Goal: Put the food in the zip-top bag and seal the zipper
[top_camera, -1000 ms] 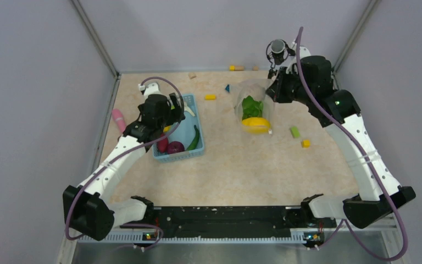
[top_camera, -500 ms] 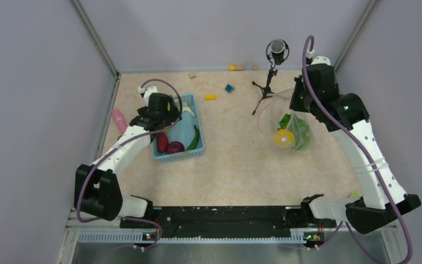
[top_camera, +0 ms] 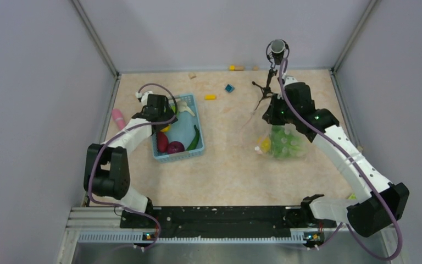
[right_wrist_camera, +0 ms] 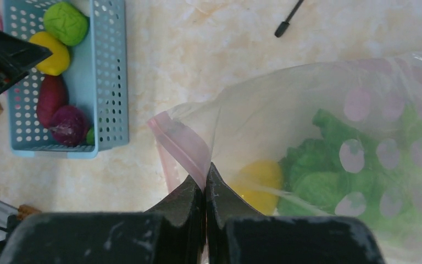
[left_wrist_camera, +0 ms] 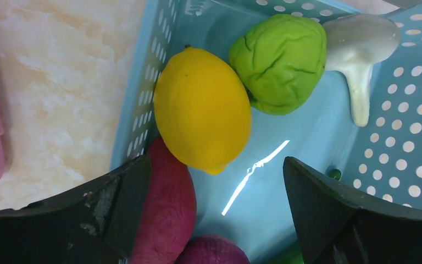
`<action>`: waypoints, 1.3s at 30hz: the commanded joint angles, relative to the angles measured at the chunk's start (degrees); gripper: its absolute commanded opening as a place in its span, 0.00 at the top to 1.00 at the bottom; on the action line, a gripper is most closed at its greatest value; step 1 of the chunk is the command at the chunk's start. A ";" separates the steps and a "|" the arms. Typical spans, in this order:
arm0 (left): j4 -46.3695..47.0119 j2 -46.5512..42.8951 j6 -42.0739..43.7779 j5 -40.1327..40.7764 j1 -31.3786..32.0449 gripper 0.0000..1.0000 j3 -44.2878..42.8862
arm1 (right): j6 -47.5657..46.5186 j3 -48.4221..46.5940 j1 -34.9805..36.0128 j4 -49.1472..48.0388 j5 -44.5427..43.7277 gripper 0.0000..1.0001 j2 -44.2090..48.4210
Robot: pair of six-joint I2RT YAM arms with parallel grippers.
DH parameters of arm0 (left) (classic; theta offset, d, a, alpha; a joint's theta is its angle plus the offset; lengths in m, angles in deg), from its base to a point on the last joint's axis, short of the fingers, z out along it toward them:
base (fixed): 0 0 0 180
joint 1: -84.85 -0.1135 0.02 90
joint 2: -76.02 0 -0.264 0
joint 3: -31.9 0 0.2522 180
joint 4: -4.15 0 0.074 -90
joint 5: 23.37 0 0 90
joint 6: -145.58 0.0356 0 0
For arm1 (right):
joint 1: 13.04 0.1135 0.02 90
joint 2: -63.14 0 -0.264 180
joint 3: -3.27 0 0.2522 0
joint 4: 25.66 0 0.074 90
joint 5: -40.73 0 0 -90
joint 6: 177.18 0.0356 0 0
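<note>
The clear zip-top bag lies right of centre on the table, holding leafy green lettuce and a yellow citrus. My right gripper is shut on the bag's pink zipper strip at the mouth; it shows in the top view just above the bag. My left gripper is open and empty, low over the far left of the blue basket. Below it lie a yellow lemon, a wrinkled green piece, a red-purple piece and a white piece. A dark green chili pepper lies in the basket's right side.
A pink stick lies left of the basket. A small tripod with a microphone stands just behind the right gripper. Tiny blocks lie near the back wall: yellow, blue and orange.
My right gripper carried the bag from back centre to the right, then down and slightly left to the table. My left gripper came down over the basket's left side.
</note>
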 commanded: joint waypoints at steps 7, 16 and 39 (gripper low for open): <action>4.22 5.41 -0.78 -1.25 -1.29 0.07 -4.13 | 1.52 5.32 0.43 -14.48 9.81 1.00 4.07; -0.14 11.73 -2.67 2.04 -1.23 0.09 -9.57 | 0.60 6.51 0.37 -14.50 8.61 1.00 4.93; -0.08 15.19 -2.07 0.51 -1.23 0.38 -11.41 | -0.34 7.21 0.38 -14.13 6.69 1.00 6.56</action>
